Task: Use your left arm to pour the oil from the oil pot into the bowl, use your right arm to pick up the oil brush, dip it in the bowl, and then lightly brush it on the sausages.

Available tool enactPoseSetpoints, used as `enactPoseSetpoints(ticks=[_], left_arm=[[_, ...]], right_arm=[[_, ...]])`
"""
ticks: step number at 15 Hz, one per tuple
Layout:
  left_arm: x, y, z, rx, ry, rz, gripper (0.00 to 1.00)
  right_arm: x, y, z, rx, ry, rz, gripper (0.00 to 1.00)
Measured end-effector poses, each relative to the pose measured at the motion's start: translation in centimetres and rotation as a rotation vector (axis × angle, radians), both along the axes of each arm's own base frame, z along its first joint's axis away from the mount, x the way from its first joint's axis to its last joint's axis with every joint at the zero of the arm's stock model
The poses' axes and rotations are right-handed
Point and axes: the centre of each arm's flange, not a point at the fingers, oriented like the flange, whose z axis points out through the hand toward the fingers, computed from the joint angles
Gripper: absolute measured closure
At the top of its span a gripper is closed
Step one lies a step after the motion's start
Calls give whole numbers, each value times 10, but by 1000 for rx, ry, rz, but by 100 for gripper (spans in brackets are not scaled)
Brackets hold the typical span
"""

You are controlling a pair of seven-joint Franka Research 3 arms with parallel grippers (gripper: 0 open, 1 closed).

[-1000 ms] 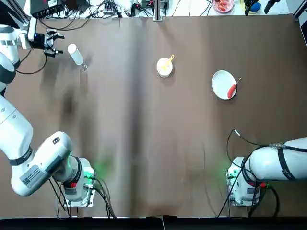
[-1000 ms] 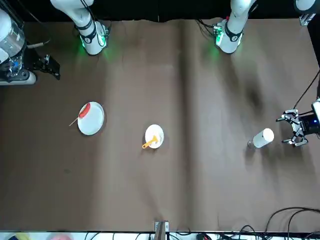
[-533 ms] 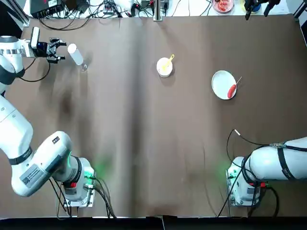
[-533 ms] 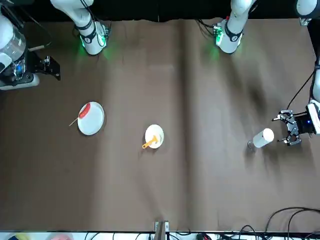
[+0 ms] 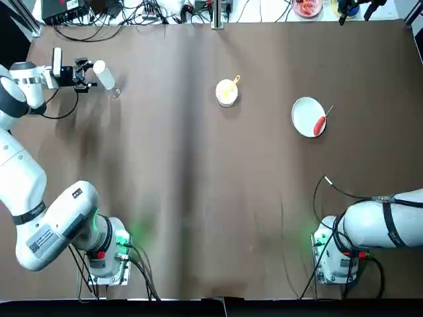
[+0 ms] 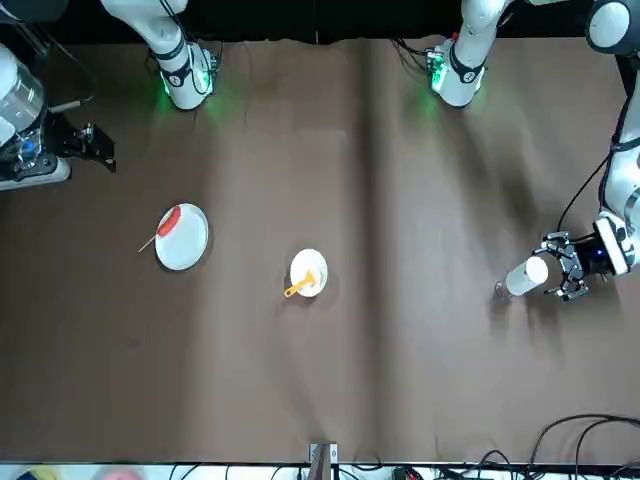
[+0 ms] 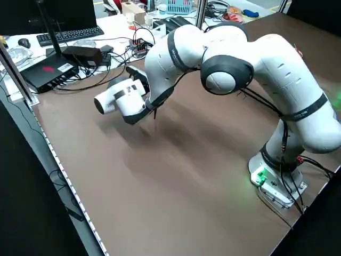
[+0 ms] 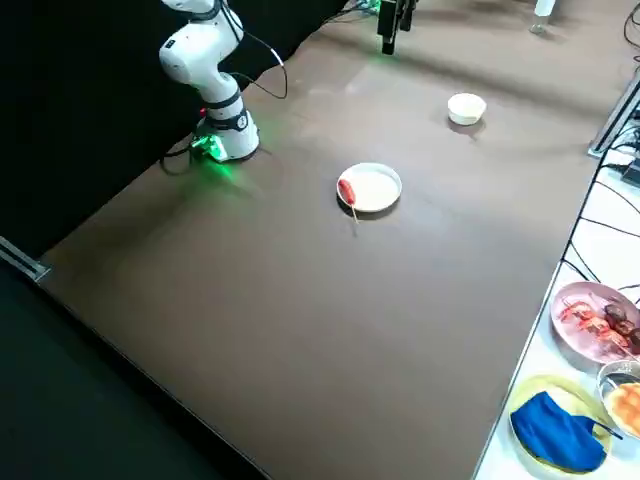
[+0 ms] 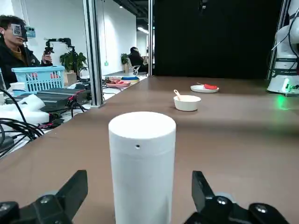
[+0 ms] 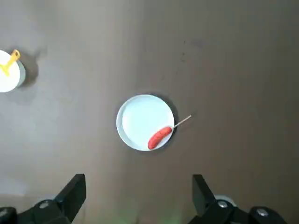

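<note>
At the bench's far left corner, the small white cylindrical oil pot (image 9: 142,168) is standing upright between the left pincer's (image 5: 84,72) spread fingers, untouched; the right pincer (image 10: 135,205) is hanging open above the plate.

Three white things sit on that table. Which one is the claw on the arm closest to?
The oil pot. The left end effector, open, is right beside it; the bowl and plate lie much farther away.

Your left claw (image 5: 84,73) has its fingers spread wide, the upright oil pot (image 5: 103,74) just ahead between them; bare counter (image 5: 165,165) lies onward to the bowl (image 5: 227,92).
</note>
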Motion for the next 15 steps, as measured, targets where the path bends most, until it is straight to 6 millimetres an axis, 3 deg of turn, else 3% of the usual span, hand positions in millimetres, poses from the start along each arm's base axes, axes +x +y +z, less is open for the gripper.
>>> enactPoseSetpoints(ticks=[5,9,15], left_arm=[[-4,-10,-24,-23,27,-7,1],[0,-18,-27,-20,30,-17,1],[-3,-25,-35,-19,40,-16,1]], right_arm=[[3,-15,8,30,-46,-36,0],[3,-15,6,30,-47,-39,0],[2,6,5,26,-44,-74,0]])
